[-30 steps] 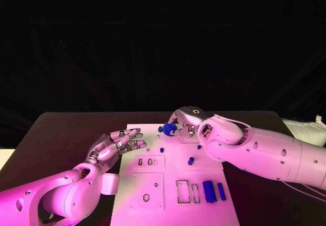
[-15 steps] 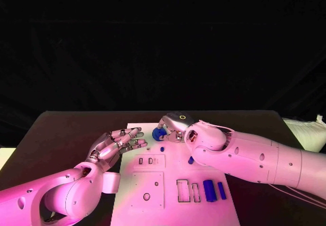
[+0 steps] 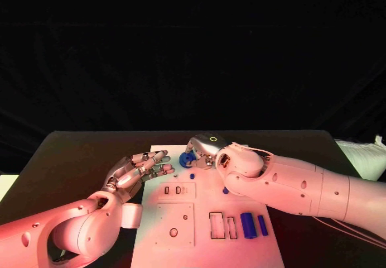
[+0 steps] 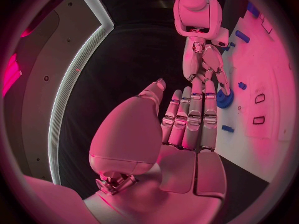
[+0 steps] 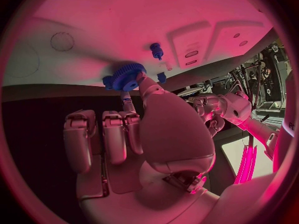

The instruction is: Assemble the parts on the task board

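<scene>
My right hand (image 3: 204, 149) pinches a blue toothed gear (image 3: 187, 161) between thumb and a finger over the far left corner of the white task board (image 3: 203, 241). In the right wrist view the gear (image 5: 127, 77) sits at the board's (image 5: 124, 20) edge, with a small blue peg (image 5: 156, 50) just beyond it. My left hand (image 3: 141, 171) hovers open beside the board's left edge, fingers stretched toward the gear (image 4: 224, 100). In the left wrist view the right hand (image 4: 203, 64) hangs just past my left fingertips (image 4: 192, 97).
Two blue blocks (image 3: 247, 226) (image 3: 262, 225) lie at the board's near right, beside rectangular slots (image 3: 217, 226). Small blue pegs (image 3: 191, 176) (image 3: 226, 191) stand mid-board. The right forearm (image 3: 298, 187) covers the board's right side. Black table (image 3: 72, 162) surrounds the board.
My right hand has carried the gear leftward and a little nearer, toward the left fingertips. The left hand has stayed in place.
</scene>
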Action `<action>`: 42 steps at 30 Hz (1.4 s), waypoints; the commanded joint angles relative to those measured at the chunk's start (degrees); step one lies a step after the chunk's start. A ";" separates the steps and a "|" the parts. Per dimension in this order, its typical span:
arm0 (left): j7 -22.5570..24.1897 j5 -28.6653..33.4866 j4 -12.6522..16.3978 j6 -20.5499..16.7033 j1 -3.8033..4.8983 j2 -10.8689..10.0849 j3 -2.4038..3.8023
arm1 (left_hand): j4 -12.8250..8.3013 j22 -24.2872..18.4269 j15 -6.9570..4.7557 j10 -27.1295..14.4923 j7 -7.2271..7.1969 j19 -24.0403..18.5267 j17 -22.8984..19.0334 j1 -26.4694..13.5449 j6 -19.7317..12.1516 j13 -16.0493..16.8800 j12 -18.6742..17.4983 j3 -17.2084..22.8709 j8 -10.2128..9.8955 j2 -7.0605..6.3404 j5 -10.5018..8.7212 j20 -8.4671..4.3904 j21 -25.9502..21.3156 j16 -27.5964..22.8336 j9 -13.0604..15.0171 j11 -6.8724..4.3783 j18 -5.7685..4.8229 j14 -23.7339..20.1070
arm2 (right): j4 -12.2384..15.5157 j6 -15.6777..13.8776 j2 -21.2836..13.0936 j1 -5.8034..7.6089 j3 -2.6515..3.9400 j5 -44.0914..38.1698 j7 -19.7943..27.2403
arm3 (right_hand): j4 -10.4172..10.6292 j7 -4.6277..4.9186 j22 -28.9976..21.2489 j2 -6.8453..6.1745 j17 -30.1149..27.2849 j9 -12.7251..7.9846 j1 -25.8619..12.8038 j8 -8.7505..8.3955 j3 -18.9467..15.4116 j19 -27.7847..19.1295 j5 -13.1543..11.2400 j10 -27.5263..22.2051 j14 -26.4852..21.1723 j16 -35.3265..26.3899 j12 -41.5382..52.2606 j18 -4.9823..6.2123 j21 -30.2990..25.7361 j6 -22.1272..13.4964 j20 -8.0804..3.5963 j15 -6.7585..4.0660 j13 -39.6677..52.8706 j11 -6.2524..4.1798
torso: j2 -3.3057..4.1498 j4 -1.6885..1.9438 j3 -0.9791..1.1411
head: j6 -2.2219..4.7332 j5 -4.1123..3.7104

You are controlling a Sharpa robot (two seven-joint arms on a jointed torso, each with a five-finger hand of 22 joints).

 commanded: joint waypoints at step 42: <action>-0.24 -0.04 0.07 1.28 0.05 -0.38 0.04 | -0.53 -0.14 0.55 -0.90 0.32 -0.10 0.09 -0.09 -0.47 -0.11 -0.23 -0.14 -0.33 0.43 -0.18 0.34 -0.39 -0.52 -0.08 0.15 0.71 -0.06 | 2.29 -12.24 -5.08 -0.10 0.00 8.20 6.19 | 7.70 1.19 15.08 2.17 15.07 2.49 -13.88 -0.17 -9.43 5.99 5.98 5.95 5.98 0.23 0.20 -0.80 0.24 -5.71 1.95 1.84 15.09 1.83 | -0.08 -0.25 0.06 | 0.13 -0.20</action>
